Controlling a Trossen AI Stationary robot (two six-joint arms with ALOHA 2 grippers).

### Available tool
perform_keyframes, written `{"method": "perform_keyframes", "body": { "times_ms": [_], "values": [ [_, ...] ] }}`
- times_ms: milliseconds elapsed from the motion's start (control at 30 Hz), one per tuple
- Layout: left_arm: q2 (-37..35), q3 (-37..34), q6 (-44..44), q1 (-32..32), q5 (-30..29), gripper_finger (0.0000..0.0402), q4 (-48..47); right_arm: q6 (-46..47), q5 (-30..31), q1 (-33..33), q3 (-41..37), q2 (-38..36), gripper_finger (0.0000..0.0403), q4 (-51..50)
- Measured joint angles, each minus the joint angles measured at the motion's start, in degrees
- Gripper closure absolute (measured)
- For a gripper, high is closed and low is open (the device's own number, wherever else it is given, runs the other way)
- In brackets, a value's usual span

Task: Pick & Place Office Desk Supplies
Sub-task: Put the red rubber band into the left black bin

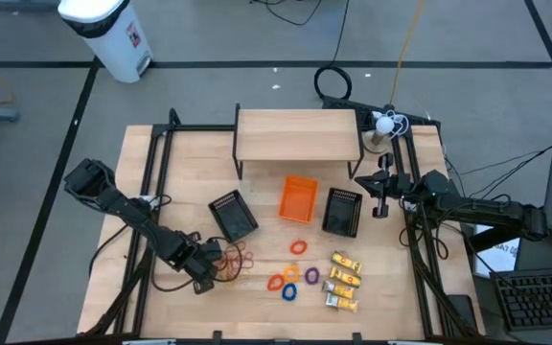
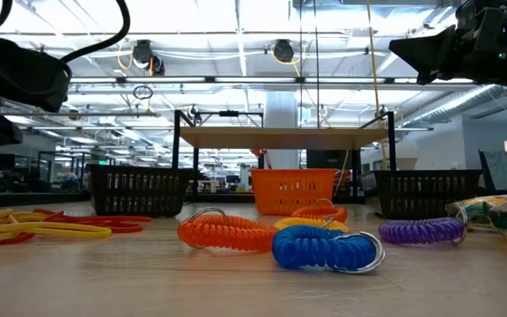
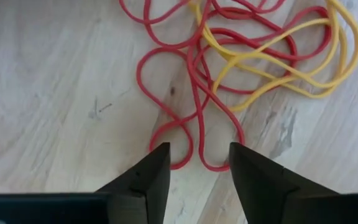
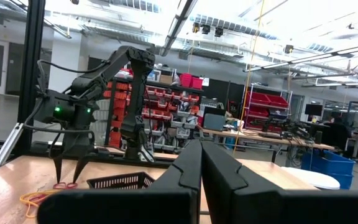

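A tangle of red and yellow rubber bands (image 3: 229, 62) lies flat on the wooden table (image 1: 180, 163), at its near left (image 1: 236, 259). My left gripper (image 3: 197, 163) points down over the tangle's edge and is open. Its fingertips stand on either side of two red loop ends (image 3: 194, 146). Right of the bands lie small coiled rings: orange (image 2: 227, 233), blue (image 2: 324, 248) and purple (image 2: 421, 231). Yellow-and-white packets (image 1: 343, 281) lie at the near right. My right gripper (image 4: 201, 155) is shut and raised at the table's right side (image 1: 383, 196), holding nothing. My left gripper comes from above with its open fingers (image 3: 157, 171) on either side of the red loop ends (image 3: 213, 165), which lie slack on the table. I cannot tell whether the fingertips touch the bands.
Two black mesh bins (image 1: 233, 215) (image 1: 342, 211) flank an orange plastic bin (image 1: 298, 198) at mid-table. A low wooden shelf (image 1: 298, 134) stands behind them. Black frame rails (image 1: 151, 182) run along both sides of the table. Bare wood lies between the bins and the loose items.
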Motion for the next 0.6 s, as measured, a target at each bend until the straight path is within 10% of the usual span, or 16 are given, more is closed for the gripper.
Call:
{"method": "perform_keyframes", "body": {
  "times_ms": [600],
  "values": [
    [2.6,0.2,1.7,0.7,1.3,0.0324,0.2,0.0,0.0,0.0,0.0,0.0,0.0403,0.0]
  ]
}}
